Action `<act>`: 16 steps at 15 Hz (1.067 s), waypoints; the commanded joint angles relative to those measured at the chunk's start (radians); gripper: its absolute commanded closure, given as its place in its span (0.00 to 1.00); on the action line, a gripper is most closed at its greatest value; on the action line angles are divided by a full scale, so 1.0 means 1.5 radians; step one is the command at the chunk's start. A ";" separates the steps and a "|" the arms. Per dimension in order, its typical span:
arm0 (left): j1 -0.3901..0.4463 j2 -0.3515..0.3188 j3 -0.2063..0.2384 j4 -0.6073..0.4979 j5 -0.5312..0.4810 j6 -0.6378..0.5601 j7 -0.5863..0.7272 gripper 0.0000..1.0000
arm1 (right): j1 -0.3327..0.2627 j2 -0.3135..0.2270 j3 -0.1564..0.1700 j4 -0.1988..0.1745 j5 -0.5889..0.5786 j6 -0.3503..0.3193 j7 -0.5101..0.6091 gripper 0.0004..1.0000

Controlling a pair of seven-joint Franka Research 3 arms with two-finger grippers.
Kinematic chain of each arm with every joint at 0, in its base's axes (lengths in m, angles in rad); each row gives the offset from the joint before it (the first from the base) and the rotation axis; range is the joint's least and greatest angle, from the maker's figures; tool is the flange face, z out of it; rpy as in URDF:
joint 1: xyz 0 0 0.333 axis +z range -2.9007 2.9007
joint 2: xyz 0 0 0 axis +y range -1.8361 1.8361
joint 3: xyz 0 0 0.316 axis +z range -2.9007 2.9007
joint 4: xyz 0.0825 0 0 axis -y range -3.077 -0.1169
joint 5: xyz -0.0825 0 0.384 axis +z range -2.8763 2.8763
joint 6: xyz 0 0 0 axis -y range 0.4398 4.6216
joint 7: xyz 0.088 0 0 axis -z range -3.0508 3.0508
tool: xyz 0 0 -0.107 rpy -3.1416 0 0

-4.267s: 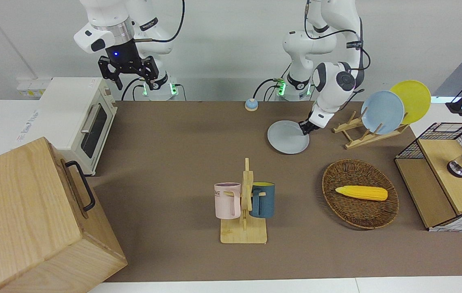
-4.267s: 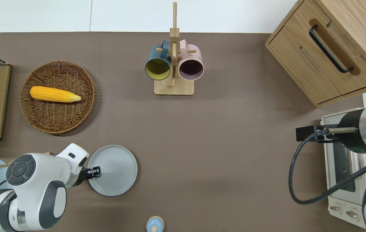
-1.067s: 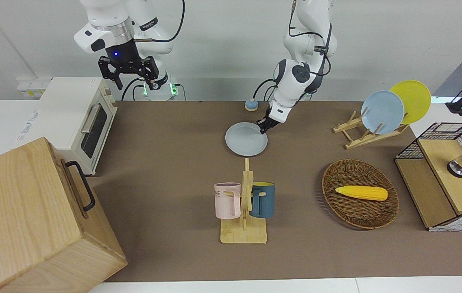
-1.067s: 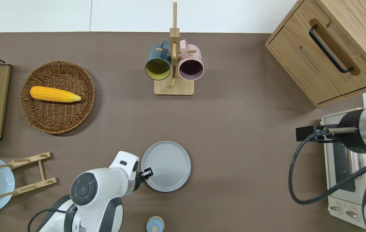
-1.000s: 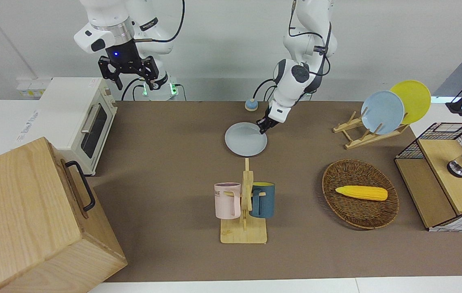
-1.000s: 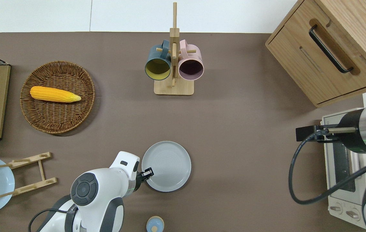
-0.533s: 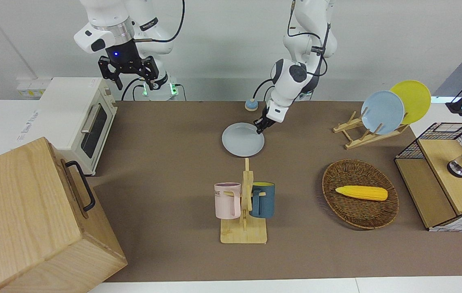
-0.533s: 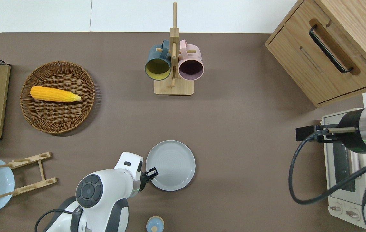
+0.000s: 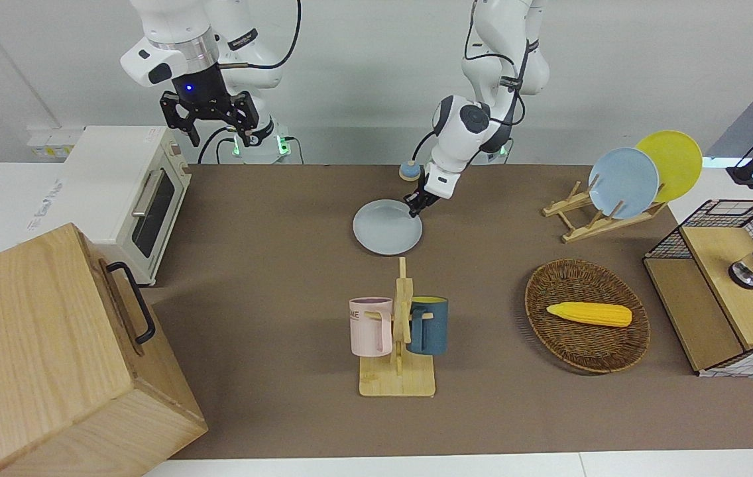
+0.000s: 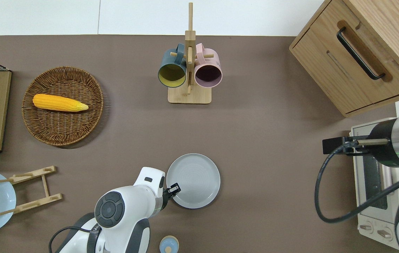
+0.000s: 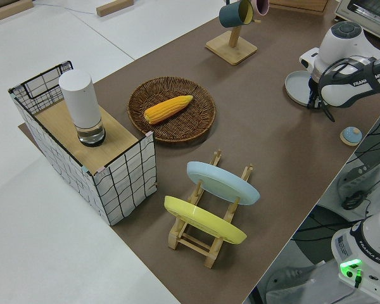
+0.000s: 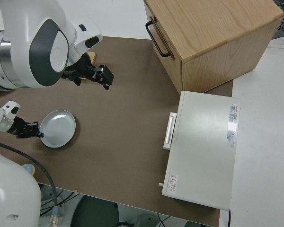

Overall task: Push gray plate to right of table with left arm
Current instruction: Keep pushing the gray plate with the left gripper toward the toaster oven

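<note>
On my left arm (image 11: pixel 361 85) the black band reads "FRANKA" and, farther along, "MIKA"; the same lettering shows on the white base (image 11: pixel 367 250) near the green light, too small to spell out. The pink mug (image 9: pixel 370 326) carries dark letters ending in "ME". A label on the white oven (image 12: pixel 232 124) is unreadable

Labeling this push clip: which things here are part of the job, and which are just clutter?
In play: gray plate, left gripper at its rim, table.

Clutter: mug rack, corn in basket, plate rack, toaster oven, wooden cabinet. Right arm parked.
</note>
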 commanded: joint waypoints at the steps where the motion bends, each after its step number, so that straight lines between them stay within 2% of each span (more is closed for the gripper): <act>1: -0.042 0.062 -0.005 0.015 -0.019 0.025 -0.004 1.00 | -0.020 -0.018 0.011 -0.018 0.014 0.000 0.007 0.00; 12: -0.073 0.111 -0.008 0.075 -0.014 0.025 0.028 1.00 | -0.021 -0.018 0.011 -0.018 0.014 0.000 0.007 0.00; 16: -0.078 0.130 -0.007 0.087 -0.015 0.025 0.072 1.00 | -0.020 -0.018 0.011 -0.018 0.014 0.000 0.007 0.00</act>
